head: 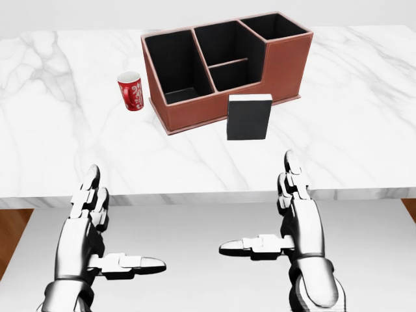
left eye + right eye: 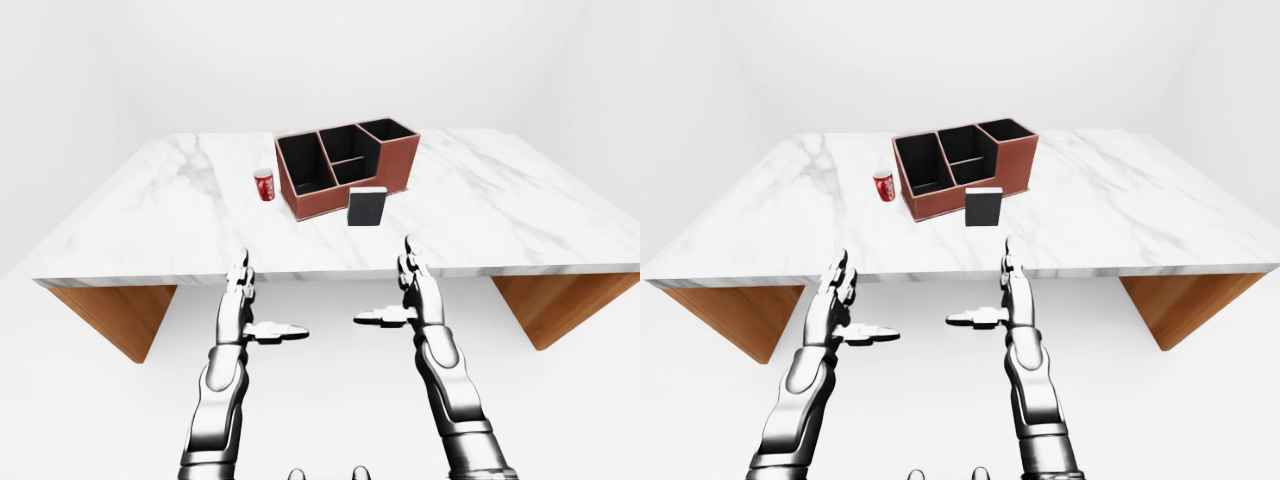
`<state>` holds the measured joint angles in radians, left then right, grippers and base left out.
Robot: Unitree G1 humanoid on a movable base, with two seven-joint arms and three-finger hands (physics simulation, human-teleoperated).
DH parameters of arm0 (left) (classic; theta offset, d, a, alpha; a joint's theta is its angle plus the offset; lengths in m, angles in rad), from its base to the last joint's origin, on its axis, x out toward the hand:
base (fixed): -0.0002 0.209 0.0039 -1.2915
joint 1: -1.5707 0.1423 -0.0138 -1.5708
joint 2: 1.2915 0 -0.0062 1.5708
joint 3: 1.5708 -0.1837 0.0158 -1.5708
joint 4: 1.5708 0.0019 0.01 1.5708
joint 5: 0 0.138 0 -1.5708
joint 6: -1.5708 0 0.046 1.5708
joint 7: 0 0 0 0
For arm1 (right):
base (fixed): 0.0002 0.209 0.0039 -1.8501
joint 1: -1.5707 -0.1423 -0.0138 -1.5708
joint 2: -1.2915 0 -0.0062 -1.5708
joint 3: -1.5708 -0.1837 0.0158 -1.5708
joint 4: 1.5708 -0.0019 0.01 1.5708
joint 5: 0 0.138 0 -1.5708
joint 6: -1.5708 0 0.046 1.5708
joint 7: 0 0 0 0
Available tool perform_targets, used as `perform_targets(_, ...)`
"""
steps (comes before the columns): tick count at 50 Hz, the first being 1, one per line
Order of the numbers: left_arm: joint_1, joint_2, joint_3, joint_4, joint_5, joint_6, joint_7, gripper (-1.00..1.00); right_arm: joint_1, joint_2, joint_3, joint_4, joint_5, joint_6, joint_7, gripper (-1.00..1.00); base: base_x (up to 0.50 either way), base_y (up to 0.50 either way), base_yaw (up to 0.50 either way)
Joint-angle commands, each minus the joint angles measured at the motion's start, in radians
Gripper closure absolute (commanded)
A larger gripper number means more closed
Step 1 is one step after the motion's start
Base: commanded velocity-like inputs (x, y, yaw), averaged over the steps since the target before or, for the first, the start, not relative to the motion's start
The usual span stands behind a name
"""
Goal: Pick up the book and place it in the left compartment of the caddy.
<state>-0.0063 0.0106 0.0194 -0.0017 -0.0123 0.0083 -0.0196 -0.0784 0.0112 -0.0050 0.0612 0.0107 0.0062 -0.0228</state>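
A small black book (image 1: 248, 116) with a white top edge stands upright on the marble table (image 1: 364, 130), just below the brown caddy (image 1: 224, 68) in the head view. The caddy has black compartments; its long left compartment (image 1: 177, 67) holds nothing. My left hand (image 1: 107, 227) and right hand (image 1: 276, 211) hover below the table's near edge, both open with fingers stretched and thumbs pointing inward. Neither hand touches anything. The right hand is roughly under the book; the left hand sits well to its left.
A red cup (image 1: 130, 90) stands on the table just left of the caddy. The table has wooden supports (image 2: 115, 315) at both ends and a white floor beneath. White walls surround the scene.
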Motion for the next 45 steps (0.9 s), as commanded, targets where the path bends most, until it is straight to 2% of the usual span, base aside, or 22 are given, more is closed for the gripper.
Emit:
perform_targets(1,-0.031,0.022,0.037,-0.018,-0.025,0.036,-0.037,-1.0,-0.159,0.005,0.002,0.052,0.039,0.051,-0.049,-1.0,0.0,0.0,0.0)
perform_targets(2,-0.031,0.022,0.037,-0.018,-0.025,0.036,-0.037,-1.0,-0.158,0.004,0.002,0.05,0.039,0.052,-0.049,-1.0,0.0,0.0,0.0)
perform_targets(4,-0.043,0.026,0.035,-0.038,-0.015,0.051,-0.038,-1.0,-0.161,-0.003,-0.003,0.019,0.045,0.079,-0.05,-1.0,0.0,0.0,0.0)
perform_targets(7,-0.068,0.03,0.042,-0.057,-0.025,0.079,-0.047,-1.0,-0.162,-0.015,-0.007,-0.028,0.042,0.081,-0.041,-1.0,0.0,0.0,0.0)
perform_targets(17,-0.242,0.097,0.104,-0.064,-0.047,0.079,-0.05,-1.0,-0.229,-0.032,-0.023,-0.105,0.028,0.081,-0.071,-1.0,0.0,0.0,0.0)
perform_targets(21,-0.282,0.114,0.118,-0.048,-0.056,0.079,-0.048,-1.0,-0.244,-0.028,-0.024,-0.124,0.033,0.081,-0.072,-1.0,0.0,0.0,0.0)
perform_targets(30,-0.322,0.134,0.124,-0.08,-0.062,0.079,-0.041,-1.0,-0.256,-0.032,-0.024,-0.187,0.05,0.081,-0.063,-1.0,0.02,-0.01,0.0)
perform_targets(45,-0.337,0.142,0.132,-0.129,-0.07,0.079,-0.033,-1.0,-0.275,-0.026,-0.011,-0.2,0.036,0.081,-0.056,-1.0,0.27,-0.14,0.0)
